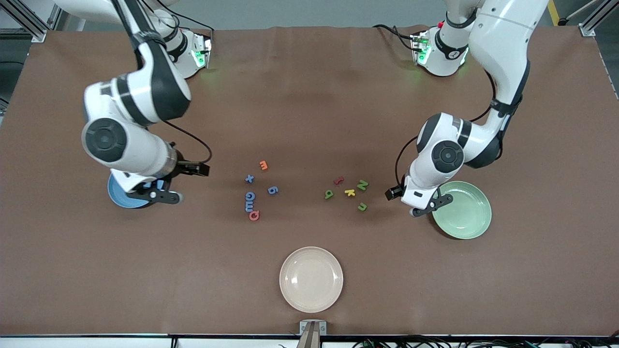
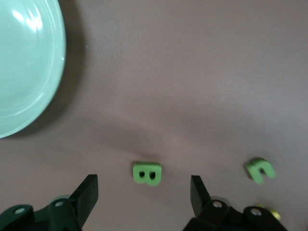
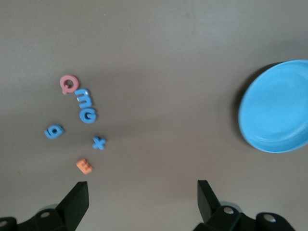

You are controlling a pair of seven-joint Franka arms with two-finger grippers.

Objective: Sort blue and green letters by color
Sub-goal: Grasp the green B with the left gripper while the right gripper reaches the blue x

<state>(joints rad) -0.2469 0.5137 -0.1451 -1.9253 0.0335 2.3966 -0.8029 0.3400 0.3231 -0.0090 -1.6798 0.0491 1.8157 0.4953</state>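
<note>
Several blue letters lie mid-table: an x (image 1: 249, 179), a 6 (image 1: 272, 190), a G (image 1: 250, 196) and an m (image 1: 250, 206); the right wrist view shows the G (image 3: 87, 114) too. Toward the left arm's end lie a green N (image 1: 362, 184), a green n (image 1: 362, 207) and another green letter (image 1: 329, 194). My left gripper (image 1: 432, 205) hangs low beside the green plate (image 1: 466, 212), open (image 2: 144, 192), with a green B (image 2: 147, 173) lying free between its fingers. My right gripper (image 1: 159, 195) is open (image 3: 142, 187) and empty, over the table by the blue plate (image 1: 121, 195).
An orange letter (image 1: 263, 165) and a pink Q (image 1: 254, 215) lie among the blue letters. A red letter (image 1: 338, 181) and a yellow K (image 1: 349, 193) lie among the green ones. A cream plate (image 1: 311, 279) sits nearest the front camera.
</note>
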